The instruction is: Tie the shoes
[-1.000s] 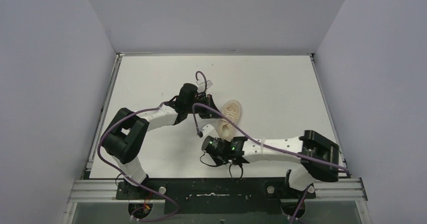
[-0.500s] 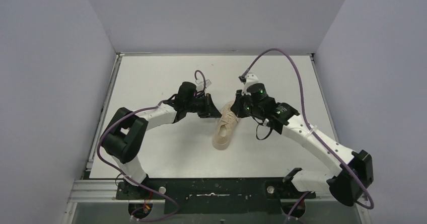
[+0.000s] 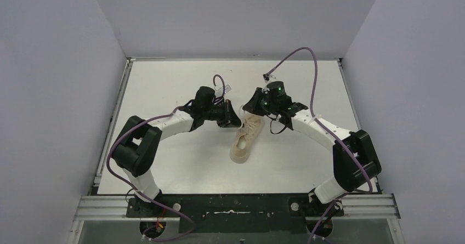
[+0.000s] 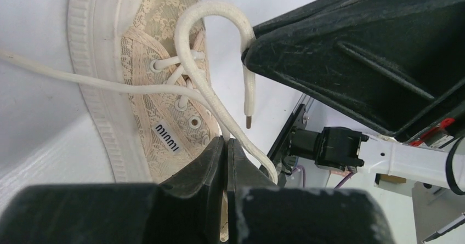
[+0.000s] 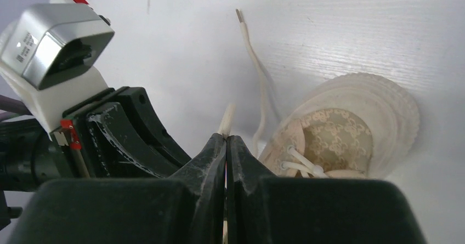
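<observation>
A small cream sneaker [image 3: 244,140] lies mid-table with its heel toward the arms' bases; it also shows as the shoe [image 4: 159,90] and the shoe [image 5: 340,129] in the wrist views. My left gripper [image 3: 234,118] hovers just left of the shoe's toe end. Its jaws [image 4: 226,140] are shut on a thin lace that runs from the eyelets. My right gripper [image 3: 248,108] hangs at the toe end, facing the left one. Its jaws [image 5: 226,137] are shut on the other lace, whose tip [image 5: 226,117] pokes out. That lace arches in a loop [image 4: 189,52] over the shoe.
A loose stretch of lace [image 5: 257,74] trails over the white table [image 3: 175,85] behind the shoe. Purple cables [image 3: 307,55] arc above both arms. White walls enclose the table on three sides. A metal rail [image 3: 236,205] runs along the near edge.
The right arm has swung from the near side of the shoe round to its far end, now facing the left gripper. The shoe has shifted slightly. The left arm has barely moved.
</observation>
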You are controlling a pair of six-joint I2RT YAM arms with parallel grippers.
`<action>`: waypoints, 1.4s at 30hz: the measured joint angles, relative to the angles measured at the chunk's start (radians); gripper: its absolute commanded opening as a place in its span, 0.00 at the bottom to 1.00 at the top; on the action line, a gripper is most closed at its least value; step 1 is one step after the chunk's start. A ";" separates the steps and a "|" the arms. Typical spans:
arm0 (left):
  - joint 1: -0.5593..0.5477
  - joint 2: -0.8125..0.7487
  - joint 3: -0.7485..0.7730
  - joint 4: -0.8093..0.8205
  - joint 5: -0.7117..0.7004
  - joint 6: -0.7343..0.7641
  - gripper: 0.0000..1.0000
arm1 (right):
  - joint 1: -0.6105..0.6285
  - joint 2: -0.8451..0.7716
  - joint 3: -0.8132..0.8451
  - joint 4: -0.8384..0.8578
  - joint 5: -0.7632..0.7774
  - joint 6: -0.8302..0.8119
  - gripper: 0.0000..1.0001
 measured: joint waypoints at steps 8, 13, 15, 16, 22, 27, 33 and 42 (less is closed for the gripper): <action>0.000 0.004 0.000 0.008 0.003 -0.034 0.00 | -0.003 0.033 -0.061 0.128 -0.003 0.093 0.00; -0.001 0.009 0.000 0.018 0.003 -0.052 0.00 | -0.005 0.033 -0.117 0.177 0.011 0.135 0.00; -0.001 0.010 0.000 0.024 0.003 -0.055 0.00 | -0.005 0.033 -0.139 0.184 0.019 0.149 0.00; -0.001 0.010 0.000 0.025 0.003 -0.057 0.00 | -0.005 0.033 -0.149 0.186 0.021 0.153 0.00; -0.001 0.011 -0.004 0.034 0.003 -0.067 0.00 | -0.006 0.032 -0.183 0.204 0.045 0.166 0.00; -0.001 0.011 -0.004 0.033 0.003 -0.069 0.00 | -0.025 0.020 -0.185 0.208 0.054 0.156 0.00; -0.001 0.011 -0.004 0.032 0.003 -0.068 0.00 | -0.056 -0.010 -0.185 0.208 0.061 0.126 0.00; -0.001 0.015 -0.004 0.032 0.003 -0.072 0.00 | -0.032 -0.006 -0.196 0.248 0.060 0.178 0.00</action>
